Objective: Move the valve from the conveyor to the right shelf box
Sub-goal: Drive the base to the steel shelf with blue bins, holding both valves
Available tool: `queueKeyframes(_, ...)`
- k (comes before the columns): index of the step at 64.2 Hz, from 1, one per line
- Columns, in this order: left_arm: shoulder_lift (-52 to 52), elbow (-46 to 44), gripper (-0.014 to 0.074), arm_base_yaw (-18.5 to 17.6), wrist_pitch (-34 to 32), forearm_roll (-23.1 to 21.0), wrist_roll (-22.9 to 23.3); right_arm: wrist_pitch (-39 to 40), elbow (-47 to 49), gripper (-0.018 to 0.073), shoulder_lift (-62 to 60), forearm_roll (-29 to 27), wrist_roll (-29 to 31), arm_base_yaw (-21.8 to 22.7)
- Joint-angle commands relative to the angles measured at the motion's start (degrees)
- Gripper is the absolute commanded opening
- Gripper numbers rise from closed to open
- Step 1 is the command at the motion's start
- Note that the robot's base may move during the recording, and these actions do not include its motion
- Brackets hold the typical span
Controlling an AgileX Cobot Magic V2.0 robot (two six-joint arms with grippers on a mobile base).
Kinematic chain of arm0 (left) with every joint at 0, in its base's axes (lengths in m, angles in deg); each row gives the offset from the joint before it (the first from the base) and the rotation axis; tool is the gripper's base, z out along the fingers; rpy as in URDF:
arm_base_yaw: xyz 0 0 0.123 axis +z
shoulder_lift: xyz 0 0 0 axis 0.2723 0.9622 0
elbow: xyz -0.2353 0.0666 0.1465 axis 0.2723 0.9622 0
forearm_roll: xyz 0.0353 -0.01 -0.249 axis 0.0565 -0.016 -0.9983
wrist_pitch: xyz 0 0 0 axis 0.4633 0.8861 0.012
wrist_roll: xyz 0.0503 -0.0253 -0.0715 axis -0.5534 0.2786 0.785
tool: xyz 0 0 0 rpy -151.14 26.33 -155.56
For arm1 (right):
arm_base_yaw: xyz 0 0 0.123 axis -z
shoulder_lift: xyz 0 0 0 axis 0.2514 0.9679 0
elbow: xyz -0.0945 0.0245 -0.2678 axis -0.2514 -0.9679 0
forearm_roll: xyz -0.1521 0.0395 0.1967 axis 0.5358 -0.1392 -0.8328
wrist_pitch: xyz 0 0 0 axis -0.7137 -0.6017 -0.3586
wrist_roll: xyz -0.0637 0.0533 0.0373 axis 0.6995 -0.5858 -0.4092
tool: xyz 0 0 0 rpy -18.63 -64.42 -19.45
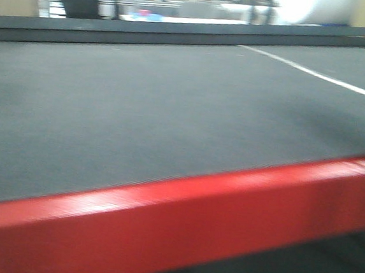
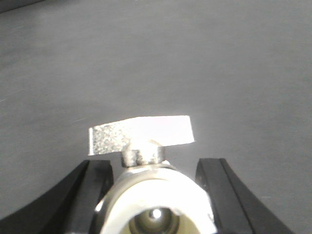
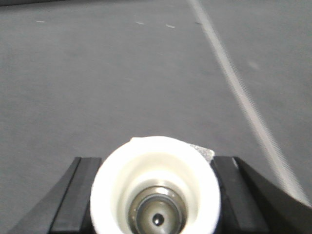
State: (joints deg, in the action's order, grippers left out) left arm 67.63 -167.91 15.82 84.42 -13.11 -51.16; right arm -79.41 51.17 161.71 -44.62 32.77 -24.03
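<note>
Grey conveyor (image 1: 172, 110) belt fills every view. One valve (image 2: 156, 204), white cap facing the camera and lever (image 2: 141, 134) on top, is pinched in the left gripper (image 2: 153, 165) jaws above the belt. A second valve (image 3: 156, 190) is pinched likewise in the right gripper (image 3: 156, 161) jaws. Red frame (image 1: 194, 220) borders the near edge.
</note>
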Motion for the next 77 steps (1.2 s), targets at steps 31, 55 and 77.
queueKeyframes(31,-0.91,-0.87,-0.0111,-0.32,-2.47,-0.80,0.36,3.82,0.94,-0.0153,-1.18,0.70,0.05,0.07)
queueKeyframes(55,-0.91,-0.87,-0.0111,-0.32,-2.47,-0.80,0.36,3.82,0.94,-0.0153,-1.18,0.70,0.05,0.07)
queueKeyframes(77,-0.91,-0.87,-0.0111,-0.32,-2.47,-0.80,0.36,3.82,0.94,-0.0153,-1.18,0.70,0.05,0.07)
